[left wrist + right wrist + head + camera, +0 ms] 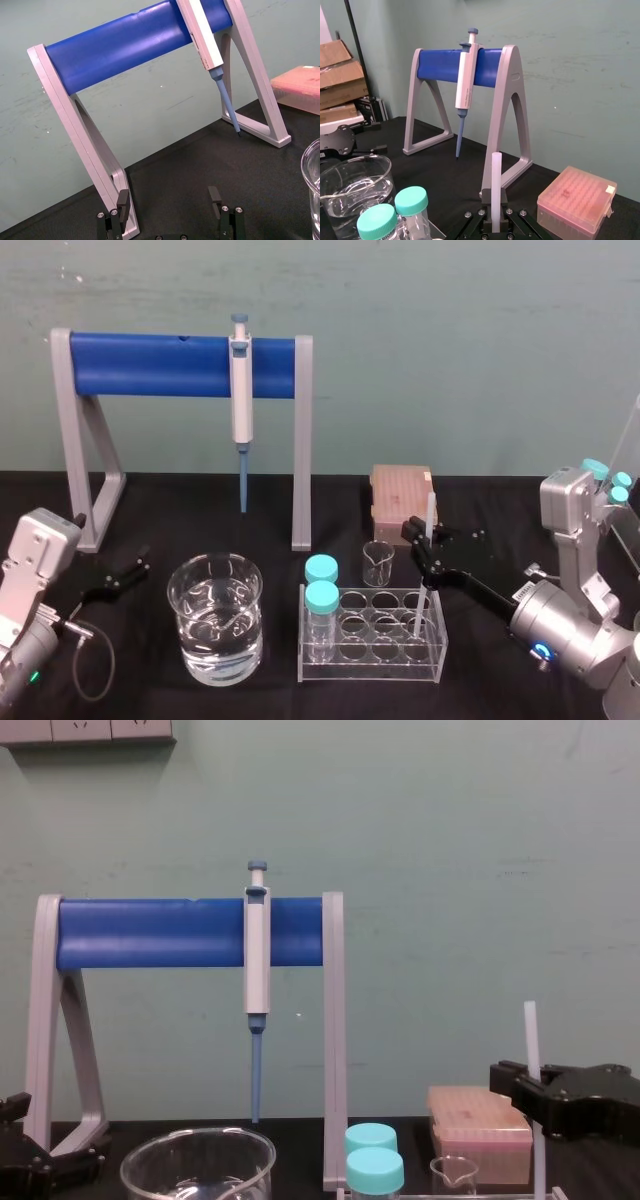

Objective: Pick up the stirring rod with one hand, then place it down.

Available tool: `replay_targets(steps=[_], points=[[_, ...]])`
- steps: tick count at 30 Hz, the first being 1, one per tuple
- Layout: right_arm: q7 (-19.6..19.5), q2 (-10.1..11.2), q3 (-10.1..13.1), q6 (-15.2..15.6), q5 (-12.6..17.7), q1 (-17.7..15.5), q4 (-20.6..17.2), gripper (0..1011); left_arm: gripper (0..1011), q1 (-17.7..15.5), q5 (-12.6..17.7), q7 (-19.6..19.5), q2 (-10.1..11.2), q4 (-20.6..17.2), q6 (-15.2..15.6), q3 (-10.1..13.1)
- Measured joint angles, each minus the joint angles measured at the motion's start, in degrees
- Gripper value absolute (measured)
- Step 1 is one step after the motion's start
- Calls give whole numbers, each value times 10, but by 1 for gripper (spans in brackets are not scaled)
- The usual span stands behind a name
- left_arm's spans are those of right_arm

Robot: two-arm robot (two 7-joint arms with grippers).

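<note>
The stirring rod (pixel 430 512) is a thin translucent white stick, held nearly upright over the right end of the clear tube rack (pixel 372 672). My right gripper (pixel 421 545) is shut on its middle. In the right wrist view the stirring rod (pixel 495 172) rises between the black fingers of the right gripper (pixel 494 199). In the chest view the stirring rod (pixel 530 1035) stands up out of the right gripper (pixel 541 1097), and its lower end reaches down among the rack's holes. My left gripper (pixel 120 578) rests open at the left, near the stand's foot; the left wrist view shows the left gripper (pixel 168 198) with nothing between its fingers.
A grey-and-blue pipette (pixel 241 390) hangs on the blue-barred stand (pixel 150 365) at the back. A glass beaker of water (pixel 215 618) sits front left. Two teal-capped vials (pixel 321 585) stand in the rack. A small beaker (pixel 378 562) and a pink tip box (pixel 400 490) lie behind it.
</note>
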Motion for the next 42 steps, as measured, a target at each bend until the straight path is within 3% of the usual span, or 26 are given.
replay_targets(steps=[14, 33, 42], points=[[0, -4, 0, 2, -4, -3, 2, 86, 1005, 0, 0, 0, 0, 0, 0, 0], [-2, -3, 6, 7, -4, -7, -11, 676, 1005, 0, 0, 0, 0, 0, 0, 0], [-28, 7, 25, 16, -3, -28, -70, 944, 1005, 0, 0, 0, 0, 0, 0, 0]])
